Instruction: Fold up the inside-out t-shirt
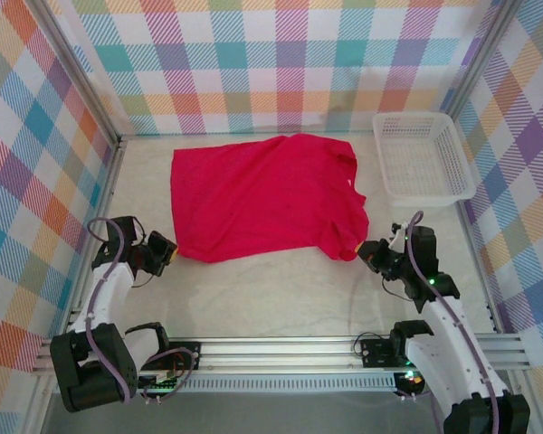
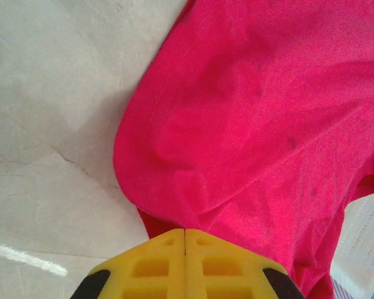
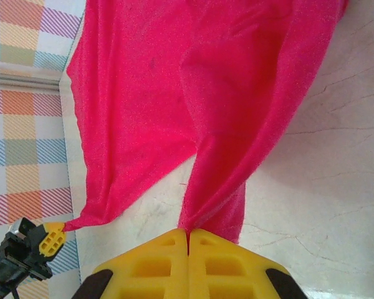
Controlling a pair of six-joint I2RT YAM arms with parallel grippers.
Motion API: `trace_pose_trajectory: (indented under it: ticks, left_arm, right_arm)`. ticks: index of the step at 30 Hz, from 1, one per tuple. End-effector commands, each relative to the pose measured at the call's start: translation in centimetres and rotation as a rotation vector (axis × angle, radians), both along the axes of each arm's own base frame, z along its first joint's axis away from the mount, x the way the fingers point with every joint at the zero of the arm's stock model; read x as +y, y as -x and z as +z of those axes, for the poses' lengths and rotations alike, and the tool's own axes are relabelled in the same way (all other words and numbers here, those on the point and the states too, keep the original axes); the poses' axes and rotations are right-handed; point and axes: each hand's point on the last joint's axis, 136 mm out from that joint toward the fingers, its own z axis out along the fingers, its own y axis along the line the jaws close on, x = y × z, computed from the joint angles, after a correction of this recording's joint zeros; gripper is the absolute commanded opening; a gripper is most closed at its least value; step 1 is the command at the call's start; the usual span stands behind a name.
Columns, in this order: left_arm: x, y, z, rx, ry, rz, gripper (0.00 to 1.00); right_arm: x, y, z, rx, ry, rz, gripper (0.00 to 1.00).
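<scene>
Left pincer (image 2: 185, 232) we find clenched on the near left corner of the inside-out t-shirt (image 1: 262, 194), its yellow jaws pressed together with red cloth running under them. Right pincer (image 3: 187, 232) is likewise clamped on the near right corner, the fabric gathered into a taut fold at its tips. We record the shirt lying spread across the middle of the counter (image 1: 281, 298), beyond the two arms. A white basket (image 1: 425, 158) stands just beside its right edge.
</scene>
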Motion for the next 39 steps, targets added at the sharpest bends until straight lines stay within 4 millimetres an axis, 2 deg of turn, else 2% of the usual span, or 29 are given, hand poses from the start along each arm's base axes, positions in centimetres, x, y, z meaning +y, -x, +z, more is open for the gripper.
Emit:
trace_pose_trajectory:
  ticks: [1,6,13,17,22,23,24,25,26,27,28,31,34,37,39]
  left_arm:
    - [1.3,0.5,1.7,-0.02,-0.064,0.026,0.0]
    - [3.5,0.9,4.3,-0.054,-0.091,0.073,0.0]
    - [4.3,2.3,4.0,-0.027,-0.026,0.116,0.0]
    - [5.3,3.5,4.4,-0.029,-0.047,0.16,0.0]
    - [5.5,4.2,4.8,-0.049,-0.075,0.183,0.0]
    - [5.5,4.2,5.1,-0.067,-0.083,0.186,0.07]
    - [5.6,4.1,5.5,-0.085,-0.094,0.193,0.18]
    - [5.8,3.9,6.2,-0.113,-0.109,0.196,0.26]
    - [6.0,3.6,7.0,-0.142,-0.126,0.2,0.35]
    - [6.2,3.4,7.8,-0.171,-0.141,0.205,0.45]
    - [6.6,3.0,8.9,-0.205,-0.164,0.21,0.51]
    - [7.0,1.4,11.7,-0.296,-0.196,0.203,0.54]
    - [6.2,-0.7,13.2,-0.347,-0.166,0.174,0.54]
    - [4.1,-3.3,13.1,-0.351,-0.155,0.096,0.55]
    - [1.4,-5.4,12.3,-0.32,-0.188,0.001,0.56]
  right_arm:
    - [-0.3,1.6,-0.8,0.037,0.022,0.001,0.0]
    - [-1.7,3.3,-0.4,0.043,0.107,-0.035,0.0]
    - [-2.5,5.8,-1.0,0.076,0.12,-0.069,0.0]
    - [-3.1,7.3,-0.6,0.068,0.142,-0.091,0.0]
    - [-3.4,8.3,-1.0,0.082,0.142,-0.105,0.0]
    - [-3.4,8.3,-1.0,0.079,0.142,-0.109,0.07]
    - [-3.5,8.3,-0.8,0.069,0.143,-0.11,0.19]
    - [-3.6,8.1,-0.5,0.057,0.152,-0.116,0.35]
    - [-3.8,7.9,0.1,0.039,0.159,-0.122,0.46]
    - [-3.8,7.5,0.7,0.013,0.164,-0.119,0.51]
    - [-3.7,7.0,1.5,-0.013,0.17,-0.115,0.53]
    - [-3.2,4.5,3.6,-0.072,0.163,-0.091,0.55]
    - [-1.8,0.8,4.6,-0.084,0.12,-0.047,0.52]
    - [-0.3,-2.4,3.3,-0.008,0.14,0.004,0.51]
    - [1.0,-3.9,2.3,0.024,0.188,0.047,0.51]
